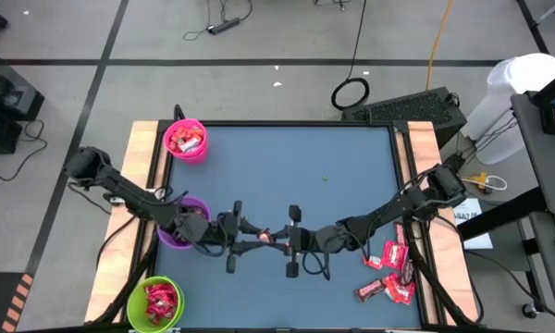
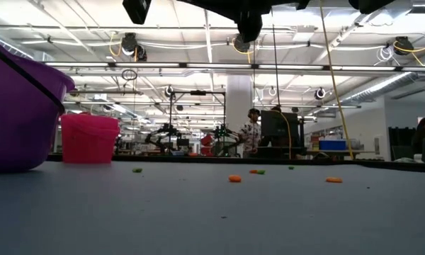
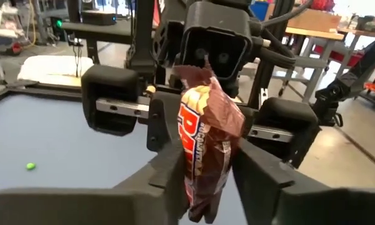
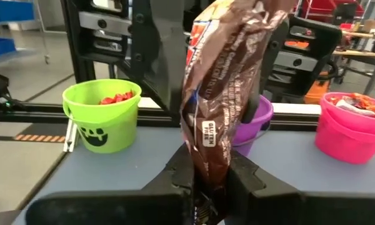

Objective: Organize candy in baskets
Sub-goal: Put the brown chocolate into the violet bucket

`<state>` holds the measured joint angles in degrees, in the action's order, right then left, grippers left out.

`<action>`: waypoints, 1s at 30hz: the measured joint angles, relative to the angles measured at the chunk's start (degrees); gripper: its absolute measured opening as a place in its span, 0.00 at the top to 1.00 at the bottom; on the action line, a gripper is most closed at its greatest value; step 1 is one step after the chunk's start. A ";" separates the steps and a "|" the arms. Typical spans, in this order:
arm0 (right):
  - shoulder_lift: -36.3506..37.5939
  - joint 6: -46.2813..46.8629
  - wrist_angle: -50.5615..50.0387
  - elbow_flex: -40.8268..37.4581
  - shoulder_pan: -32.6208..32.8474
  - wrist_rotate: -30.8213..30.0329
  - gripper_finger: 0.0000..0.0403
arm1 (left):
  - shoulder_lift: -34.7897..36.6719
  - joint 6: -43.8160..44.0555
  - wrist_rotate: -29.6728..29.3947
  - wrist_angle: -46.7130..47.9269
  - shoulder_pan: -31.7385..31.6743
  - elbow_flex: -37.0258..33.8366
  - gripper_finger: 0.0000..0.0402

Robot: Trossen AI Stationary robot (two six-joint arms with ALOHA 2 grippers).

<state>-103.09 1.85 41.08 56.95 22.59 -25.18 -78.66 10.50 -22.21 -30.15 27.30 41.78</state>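
Here both end effectors meet mid-surface (image 1: 351, 157), left end effector (image 1: 250, 228) and right end effector (image 1: 282, 238) both on the same brown candy (image 3: 206, 147).

Blue tabletop (image 1: 287, 176). Purple basket (image 1: 178, 231) at its left edge is the landmark. Pink basket (image 1: 186, 140) beyond it, green basket (image 1: 154, 303) nearer. Right of purple basket, left end effector (image 1: 252, 233) and right end effector (image 1: 279, 239) meet on one candy piece (image 1: 265, 237). Loose candy pile (image 1: 390, 270) far right.
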 joint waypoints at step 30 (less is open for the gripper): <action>1.11 7.59 -16.45 -0.11 6.31 1.22 0.51 | 19.69 49.95 6.68 103.04 7.53 20.22 0.82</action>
<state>-101.98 9.43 24.62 56.84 28.91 -23.96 -58.97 60.44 -15.53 72.88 34.83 62.00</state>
